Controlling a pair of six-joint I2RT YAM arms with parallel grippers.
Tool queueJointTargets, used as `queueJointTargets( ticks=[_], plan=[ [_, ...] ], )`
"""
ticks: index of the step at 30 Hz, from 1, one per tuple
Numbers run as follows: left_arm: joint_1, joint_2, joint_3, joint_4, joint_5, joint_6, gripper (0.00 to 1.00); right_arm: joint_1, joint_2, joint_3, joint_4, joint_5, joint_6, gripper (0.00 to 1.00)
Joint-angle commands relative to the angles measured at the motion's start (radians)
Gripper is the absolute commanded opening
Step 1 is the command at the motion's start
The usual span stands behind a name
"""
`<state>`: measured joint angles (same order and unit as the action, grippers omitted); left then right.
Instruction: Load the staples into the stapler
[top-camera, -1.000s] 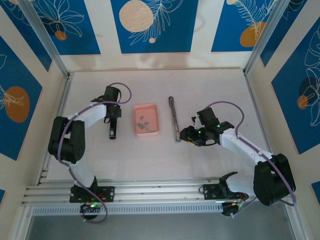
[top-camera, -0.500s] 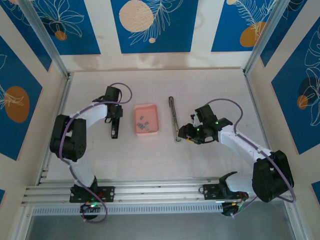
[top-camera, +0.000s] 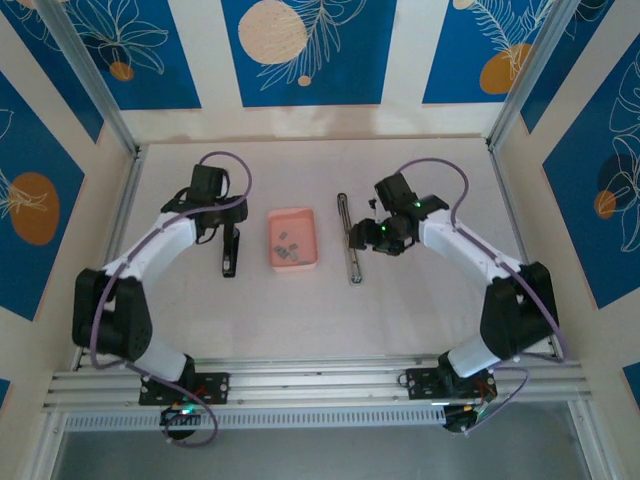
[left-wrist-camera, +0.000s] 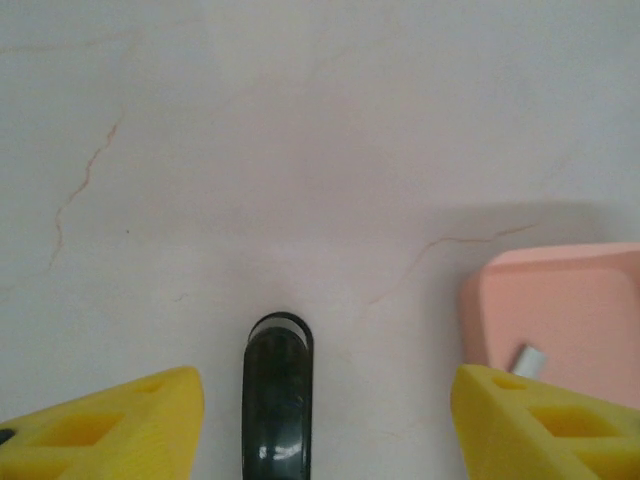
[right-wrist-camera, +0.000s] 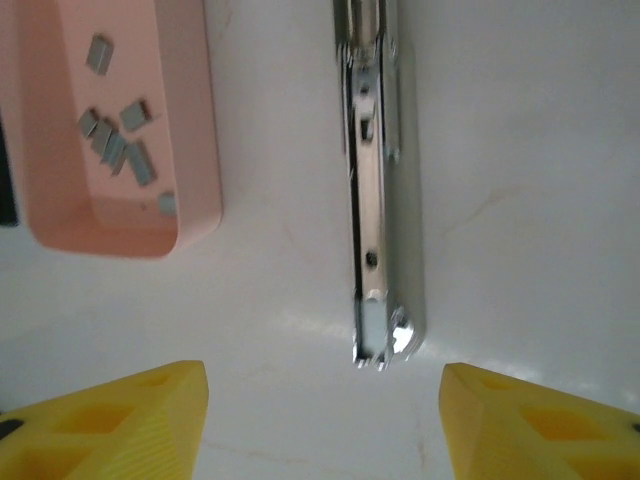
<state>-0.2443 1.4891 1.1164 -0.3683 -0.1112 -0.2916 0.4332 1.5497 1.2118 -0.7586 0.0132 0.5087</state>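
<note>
Top view: we log the staples (top-camera: 288, 247) in the pink tray (top-camera: 293, 214), with the silver stapler (top-camera: 347, 240) at its 3 o'clock and a black bar (top-camera: 229, 258) at its 9 o'clock. Left wrist: the left gripper (left-wrist-camera: 325, 385) has its jaws spread, and the bar's end sits untouched between them. Right wrist: the right gripper (right-wrist-camera: 325, 380) is spread and empty, with the stapler at 12 o'clock and the staples at 10.
</note>
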Motion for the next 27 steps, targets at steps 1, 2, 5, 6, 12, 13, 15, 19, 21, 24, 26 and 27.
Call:
queueJointTargets(
  ticks=[1, 2, 5, 6, 12, 13, 15, 19, 21, 24, 26, 27],
  plan=[
    [0.005, -0.062, -0.053, 0.055, 0.111, -0.039, 0.69, 0.01, 0.123, 0.122, -0.103, 0.104, -0.129, 0.66],
    [0.005, -0.071, -0.063, 0.078, 0.143, -0.041, 0.7, 0.01, 0.163, 0.159, -0.113, 0.118, -0.15, 0.66],
    [0.004, -0.069, -0.077, 0.104, 0.209, -0.06, 0.7, 0.013, 0.288, 0.282, -0.145, 0.16, -0.208, 0.68],
    [0.002, -0.064, -0.085, 0.113, 0.225, -0.07, 0.7, 0.015, 0.327, 0.32, -0.155, 0.178, -0.225, 0.68],
    [0.004, -0.057, -0.12, 0.155, 0.267, -0.095, 0.69, 0.016, 0.507, 0.505, -0.187, 0.205, -0.286, 0.69],
    [0.003, -0.058, -0.121, 0.156, 0.267, -0.091, 0.69, 0.016, 0.529, 0.525, -0.182, 0.196, -0.291, 0.69],
    [0.003, -0.061, -0.124, 0.155, 0.263, -0.087, 0.69, 0.016, 0.57, 0.564, -0.178, 0.181, -0.3, 0.68],
    [0.003, -0.066, -0.136, 0.16, 0.263, -0.086, 0.69, 0.015, 0.646, 0.63, -0.178, 0.173, -0.311, 0.68],
    [0.003, -0.062, -0.139, 0.158, 0.261, -0.086, 0.69, 0.015, 0.68, 0.66, -0.172, 0.156, -0.317, 0.67],
    [0.003, -0.061, -0.143, 0.156, 0.259, -0.086, 0.69, 0.015, 0.735, 0.715, -0.177, 0.151, -0.328, 0.64],
    [0.003, -0.062, -0.148, 0.162, 0.258, -0.086, 0.69, 0.014, 0.766, 0.751, -0.182, 0.158, -0.332, 0.63],
    [0.003, -0.065, -0.151, 0.165, 0.258, -0.086, 0.69, 0.013, 0.779, 0.764, -0.182, 0.16, -0.334, 0.62]
  ],
)
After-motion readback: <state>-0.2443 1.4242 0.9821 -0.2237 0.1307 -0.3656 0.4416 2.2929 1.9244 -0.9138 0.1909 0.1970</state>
